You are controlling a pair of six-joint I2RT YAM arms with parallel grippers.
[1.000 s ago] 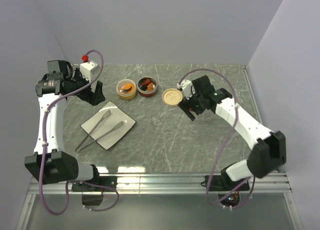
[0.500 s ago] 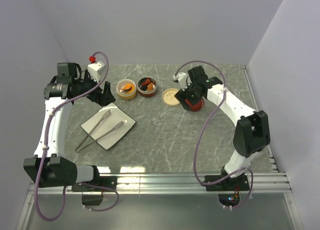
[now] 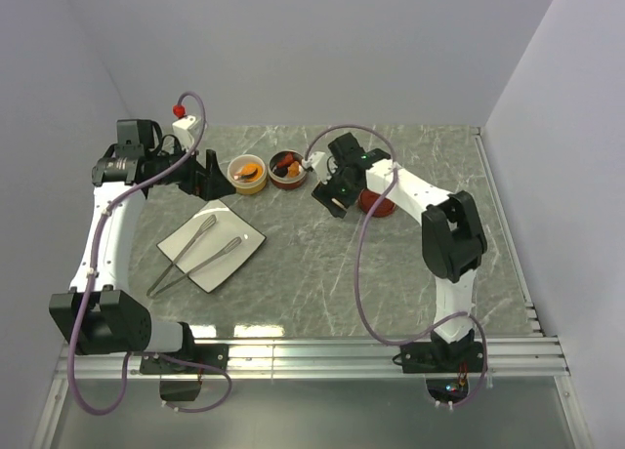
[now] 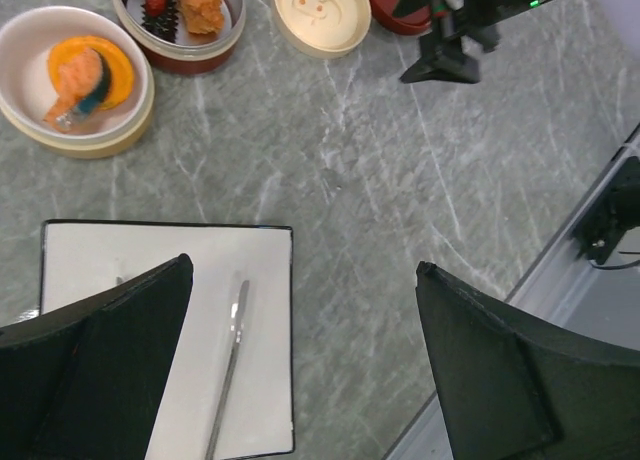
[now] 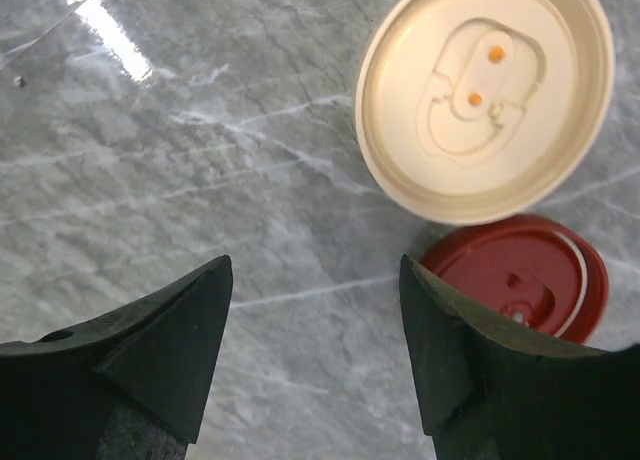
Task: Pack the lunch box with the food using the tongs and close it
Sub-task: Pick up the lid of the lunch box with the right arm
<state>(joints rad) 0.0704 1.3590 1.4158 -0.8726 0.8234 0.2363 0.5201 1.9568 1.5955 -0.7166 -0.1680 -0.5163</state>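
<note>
You get the grey marble table [image 3: 322, 264] from the top view. The white square plate [image 3: 227, 218] sits left, with the long silver tongs [image 3: 200, 265] lying on it. Behind it, the cream round tub [image 3: 247, 174] and the dark red steel-lined tub [image 3: 286, 169] stand side by side, both uncovered. The toy food [image 4: 85, 75] in both reads clearly only from the left wrist. The cream disc lid [image 5: 485, 95] lies flat beside the dark red disc lid [image 5: 515, 280]; from the top the cream one is mostly hidden. Right gripper [image 5: 313, 280]: jaws apart, empty, beside the cream lid. Left gripper [image 4: 302, 265]: jaws wide, empty, over the plate.
</note>
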